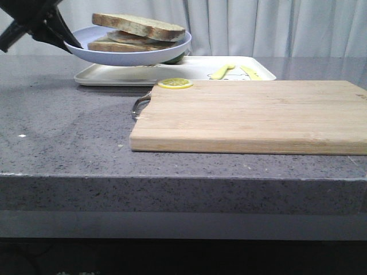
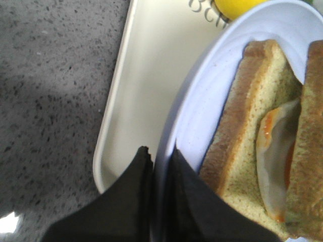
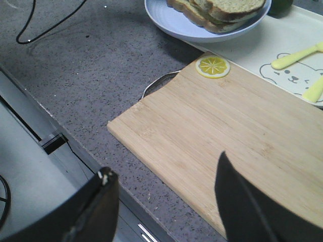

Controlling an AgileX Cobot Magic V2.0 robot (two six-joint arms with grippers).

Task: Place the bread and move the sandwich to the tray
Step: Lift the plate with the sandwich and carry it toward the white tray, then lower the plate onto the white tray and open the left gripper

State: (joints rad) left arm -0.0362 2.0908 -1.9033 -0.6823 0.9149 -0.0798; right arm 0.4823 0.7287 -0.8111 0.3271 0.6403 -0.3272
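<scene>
since the left gripper [image 2: 160,166] has its fingers pinched shut on the rim of the pale-blue plate [image 1: 114,56], the whole sandwich [image 1: 137,33] rides along without being touched, held up above the near-left end of the white tray [image 1: 195,69]. plate looks tilted a bit, probably not resting on the tray, though that's hard to call. sandwich is two thick brown-crusted slices with a white-and-orange fried egg peeking out between them. right gripper [image 3: 164,199] hangs wide open over the wooden cutting board [image 1: 252,114], holding nothing.
</scene>
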